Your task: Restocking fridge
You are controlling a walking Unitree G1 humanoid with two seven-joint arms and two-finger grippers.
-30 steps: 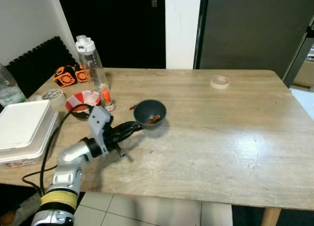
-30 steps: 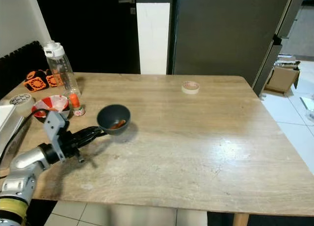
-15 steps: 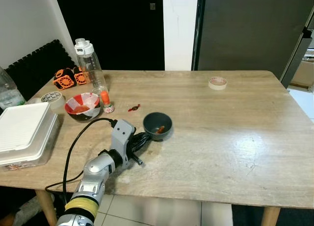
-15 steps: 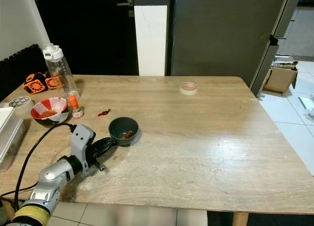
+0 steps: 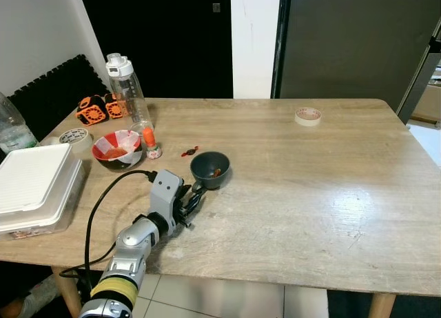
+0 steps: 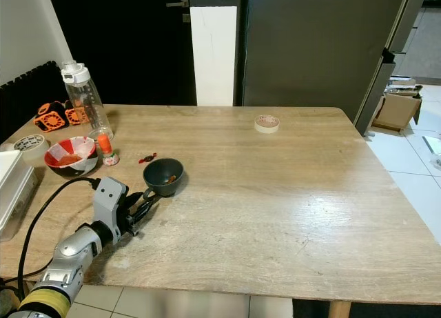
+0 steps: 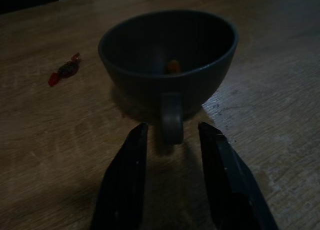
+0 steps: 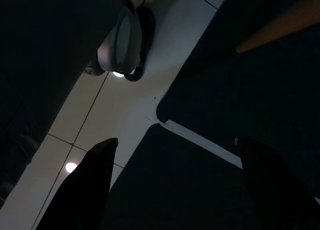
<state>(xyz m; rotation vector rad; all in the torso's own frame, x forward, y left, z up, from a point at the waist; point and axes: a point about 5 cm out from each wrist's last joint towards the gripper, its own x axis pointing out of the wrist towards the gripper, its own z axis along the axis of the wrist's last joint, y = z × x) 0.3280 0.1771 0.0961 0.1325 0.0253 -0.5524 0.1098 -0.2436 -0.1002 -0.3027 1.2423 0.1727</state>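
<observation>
**Left hand lets go of the cup and backs off**

A second ago the left hand [image 5: 195,196] carried the dark cup [image 5: 210,169] by its handle above the table [image 5: 310,187]; half a second ago it was setting the cup down further to the robot's right. Now the cup stands upright on the wood, and the hand lies low just behind it, its two black fingers [image 7: 123,180] spread, one on each side of the handle [image 7: 171,121] without touching it. The wrist view shows a clear gap on both sides of the handle and something small and orange in the bottom of the cup.

The cup sits near the robot's left front part of the table, just beside a red wrapped sweet [image 5: 189,152] and not far from the red-and-white bowl [image 5: 117,148] and the clear bottle [image 5: 127,89]. The tall dark fridge [image 6: 310,49] stands well apart, behind the far edge.

Judging by this, the cup is released, not stocked; the fridge work seems barely begun. The right hand [image 8: 175,175] hangs idle over the tiled floor, fingers apart.
</observation>
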